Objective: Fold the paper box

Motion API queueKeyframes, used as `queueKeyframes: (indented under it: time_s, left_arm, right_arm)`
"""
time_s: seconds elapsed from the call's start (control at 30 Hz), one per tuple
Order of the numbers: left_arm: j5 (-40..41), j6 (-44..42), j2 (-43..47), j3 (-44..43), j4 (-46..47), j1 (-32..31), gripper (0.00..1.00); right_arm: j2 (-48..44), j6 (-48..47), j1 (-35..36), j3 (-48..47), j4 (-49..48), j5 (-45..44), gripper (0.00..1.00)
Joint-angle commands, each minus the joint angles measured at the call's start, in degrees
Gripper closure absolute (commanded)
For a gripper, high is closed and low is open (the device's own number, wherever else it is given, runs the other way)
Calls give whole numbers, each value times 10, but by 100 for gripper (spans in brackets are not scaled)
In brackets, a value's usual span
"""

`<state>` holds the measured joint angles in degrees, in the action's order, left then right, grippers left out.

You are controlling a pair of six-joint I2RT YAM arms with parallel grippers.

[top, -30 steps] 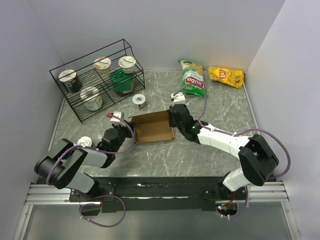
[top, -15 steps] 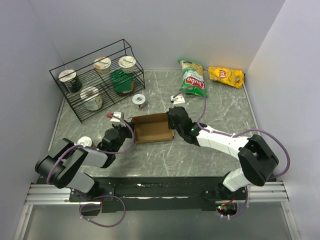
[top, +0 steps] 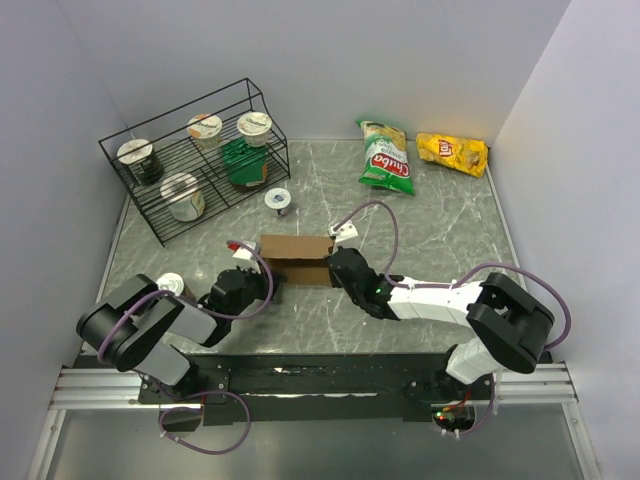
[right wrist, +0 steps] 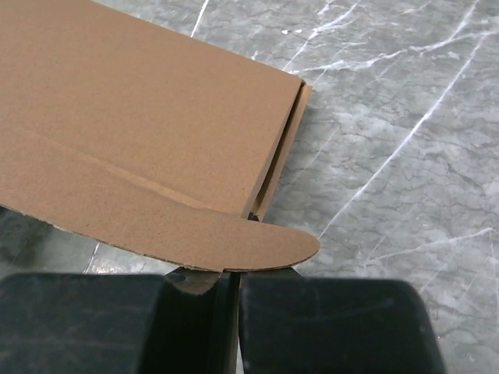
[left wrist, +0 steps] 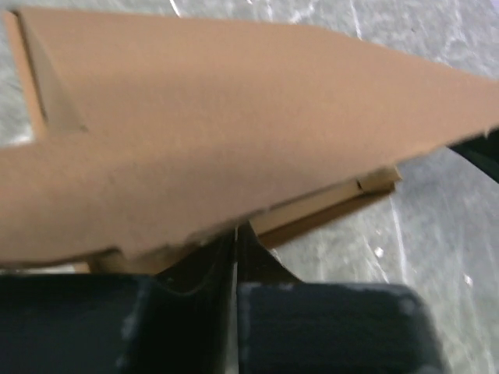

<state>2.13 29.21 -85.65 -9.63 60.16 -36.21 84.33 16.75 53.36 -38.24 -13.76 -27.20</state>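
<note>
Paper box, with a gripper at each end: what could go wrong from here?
1. The rounded tab of the paper box lies loose over the shut right gripper, not tucked in. The lid may spring open if that gripper backs off.
2. The left gripper is shut too, and no firm pinch shows. A push could slide the box across the smooth table.
3. The small cup beside the left arm might get knocked.

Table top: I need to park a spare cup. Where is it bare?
Bare table lies right of the paper box, in front of the yellow chip bag, and between wire rack and green chip bag. Crowded around the box.
</note>
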Motion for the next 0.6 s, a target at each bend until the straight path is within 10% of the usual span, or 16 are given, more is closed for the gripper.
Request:
queueKeyframes:
  time_s: [0.0, 0.17, 0.57]
  left_arm:
    - [-42, 26, 26, 15, 29, -7, 84]
    - [-41, 37, 177, 32, -91, -7, 37]
    - [-101, 38, 456, -34, -447, -7, 11]
  right_arm:
    - [8, 22, 11, 12, 20, -41, 100]
    - [23, 39, 14, 25, 11, -77, 100]
    - [35, 42, 17, 40, -18, -89, 100]
